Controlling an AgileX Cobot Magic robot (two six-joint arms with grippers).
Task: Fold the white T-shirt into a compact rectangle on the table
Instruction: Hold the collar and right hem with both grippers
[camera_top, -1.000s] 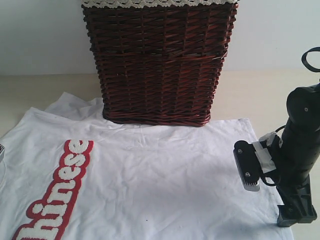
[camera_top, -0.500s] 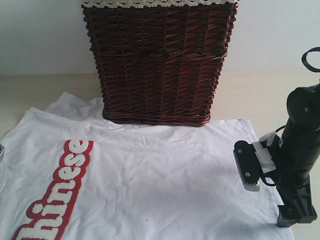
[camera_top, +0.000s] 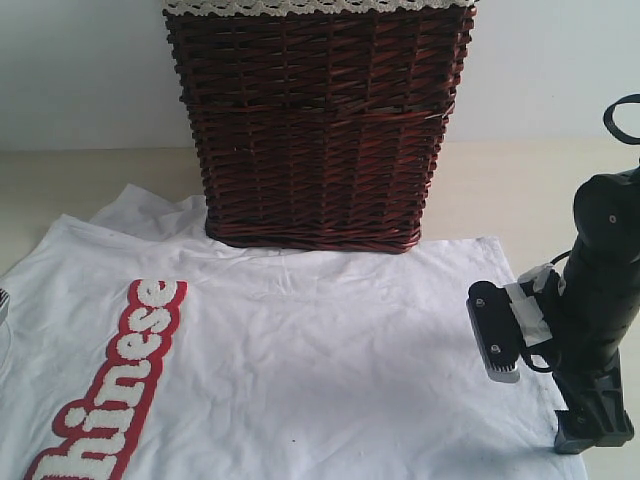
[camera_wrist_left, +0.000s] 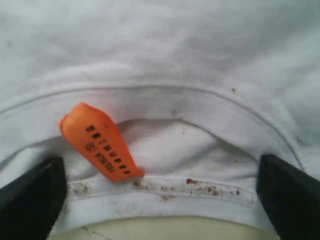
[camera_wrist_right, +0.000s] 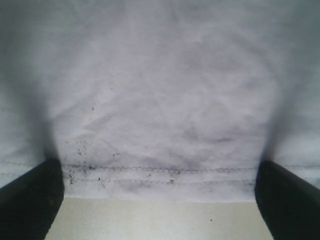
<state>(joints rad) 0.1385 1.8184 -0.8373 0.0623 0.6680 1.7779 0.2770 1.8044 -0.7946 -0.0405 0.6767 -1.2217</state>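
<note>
1. White T-shirt (camera_top: 300, 350) spread flat on the table (camera_top: 500, 190), filling the exterior view from the centre out to 6 and 9 o'clock; one sleeve bunched near 10 o'clock.
2. Red patch with fuzzy white letters (camera_top: 115, 380) running along the shirt toward 8 o'clock.
3. Dark brown wicker basket (camera_top: 315, 130) upright at 12 o'clock, its base resting on the shirt's far edge; lace-edged liner (camera_top: 300, 6) just showing at the basket's rim.
4. Right arm (camera_top: 600, 300) at 4 o'clock, reaching down over the shirt's right-hand edge.
5. Left gripper (camera_wrist_left: 160, 200) spread wide, clamped on nothing; black fingers (camera_wrist_left: 32, 195) flanking the collar (camera_wrist_left: 165, 100), with the orange tag (camera_wrist_left: 100, 145) lying between them, nearer one finger. Brownish specks along the collar seam. Cannot tell whether the tips touch the cloth.
6. Right gripper (camera_wrist_right: 159, 197) likewise wide apart and holding nothing, straddling the stitched hem (camera_wrist_right: 160, 172); bare tabletop just past that edge, dark specks scattered on the cloth near the stitching.
</note>
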